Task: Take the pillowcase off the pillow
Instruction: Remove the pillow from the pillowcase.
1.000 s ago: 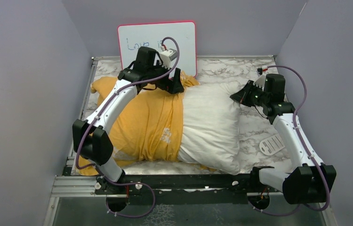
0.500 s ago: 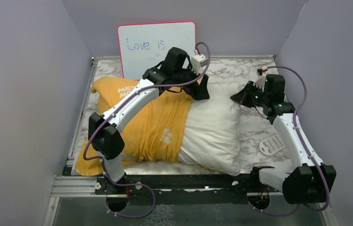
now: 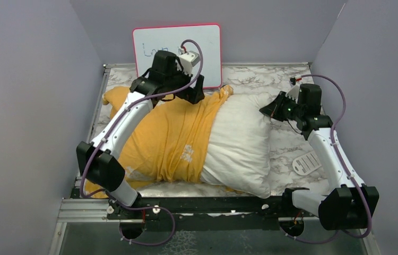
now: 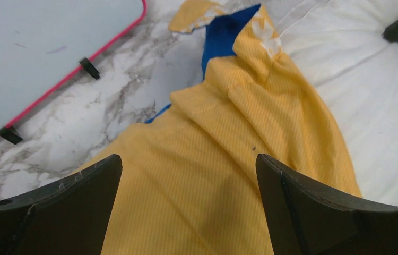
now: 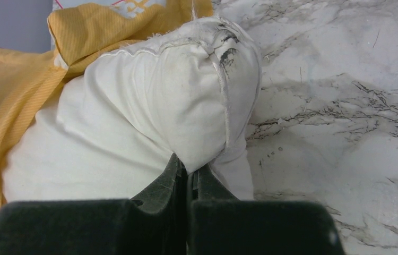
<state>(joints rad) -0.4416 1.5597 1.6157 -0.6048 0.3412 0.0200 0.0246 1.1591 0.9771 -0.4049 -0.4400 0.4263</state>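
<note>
Top external view first: the pillow [image 3: 239,138] lies across the marble tabletop [image 3: 260,74]. The half toward the left hand [image 3: 197,98] is covered by the yellow-orange pillowcase [image 3: 170,133], and the half toward the right hand [image 3: 267,110] is bare and white.

The left hand hangs over the far edge of the pillowcase, its jaws spread wide with nothing between them. Ahead of it the cloth runs in loose folds up to a bunched tip where a bit of the blue face shows (clearest in the left wrist view, where the two fingers frame only yellow fabric). Whether the fingertips touch the cloth I cannot tell. Beyond this hand the pink-framed whiteboard [image 3: 210,42] stands at the back of the tabletop.

The right hand is closed tight on the pillow's far right corner. Its fingers pinch the seamed white fabric, which bulges just ahead of them in the right wrist view. To that hand's right lies bare marble. Back along its arm, a white slotted disc [image 3: 306,162] lies flat on the tabletop just beside the forearm.
</note>
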